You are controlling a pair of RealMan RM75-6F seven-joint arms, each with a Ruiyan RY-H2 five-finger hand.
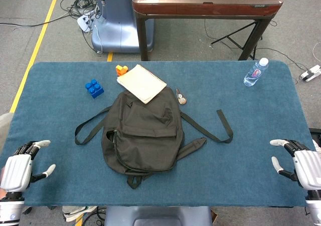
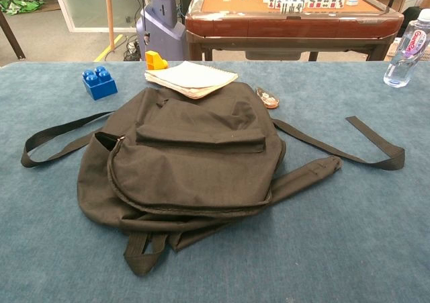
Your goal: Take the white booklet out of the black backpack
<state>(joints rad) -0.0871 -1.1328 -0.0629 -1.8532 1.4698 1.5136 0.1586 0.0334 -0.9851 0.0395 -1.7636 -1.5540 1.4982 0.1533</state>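
**Booklet already out; watch the straps**

Your left hand (image 1: 20,170) and right hand (image 1: 305,167) hover above the tabletop's near corners, fingers spread, holding nothing. The black backpack (image 1: 143,133) lies flat mid-table, zipper open along its near-left side. The white booklet (image 1: 141,82) sits outside it, overlapping the bag's far edge toward the far side. If you reach in again, loose straps could snag your fingers and drag the bag, likely nudging the booklet.

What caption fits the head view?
White spiral booklet lies outside atop the flat black fabric backpack; both hands, left and right, hover open above the table's edges.
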